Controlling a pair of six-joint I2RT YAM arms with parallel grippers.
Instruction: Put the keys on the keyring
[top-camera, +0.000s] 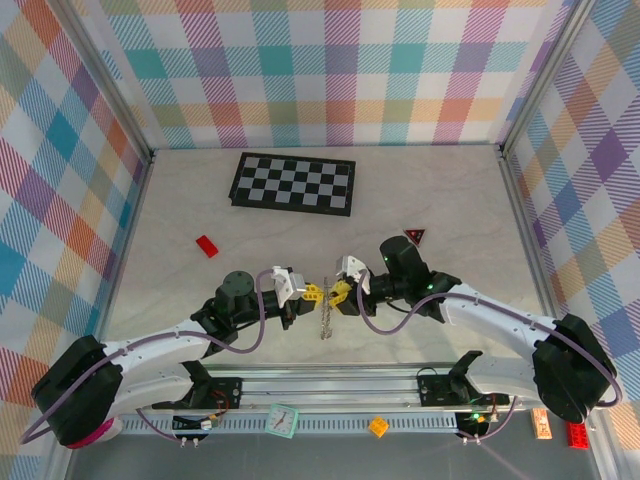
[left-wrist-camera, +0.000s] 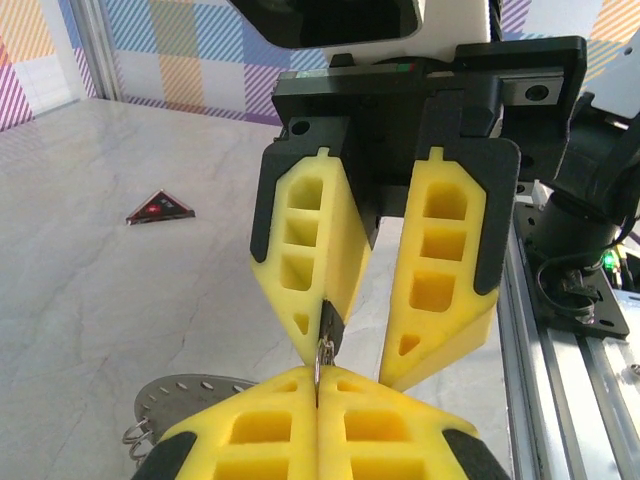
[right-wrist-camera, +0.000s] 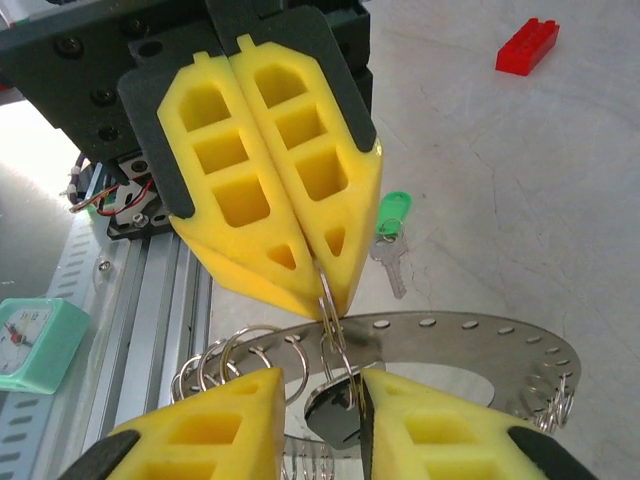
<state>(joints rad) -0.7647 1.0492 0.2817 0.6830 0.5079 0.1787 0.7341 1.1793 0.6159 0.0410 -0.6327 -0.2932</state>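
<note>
1. The left tool (right-wrist-camera: 326, 288) is pressing shut, pinching a wire loop (right-wrist-camera: 330, 325) on the keyring (right-wrist-camera: 470, 340) at the near middle of the desk (right-wrist-camera: 520, 200).
2. The right tool (right-wrist-camera: 325, 405) is standing spread, with a dark key (right-wrist-camera: 335, 420) hanging between its jaws at that loop. I cannot tell whether the key is threaded on.
3. A green key (right-wrist-camera: 392, 215) is lying loose on the desk near the ring, so at least that one is waiting to go on.

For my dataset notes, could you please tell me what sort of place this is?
Likely a robot test cell: plaid walls enclose a pale table, with a checkerboard lying on it.
</note>
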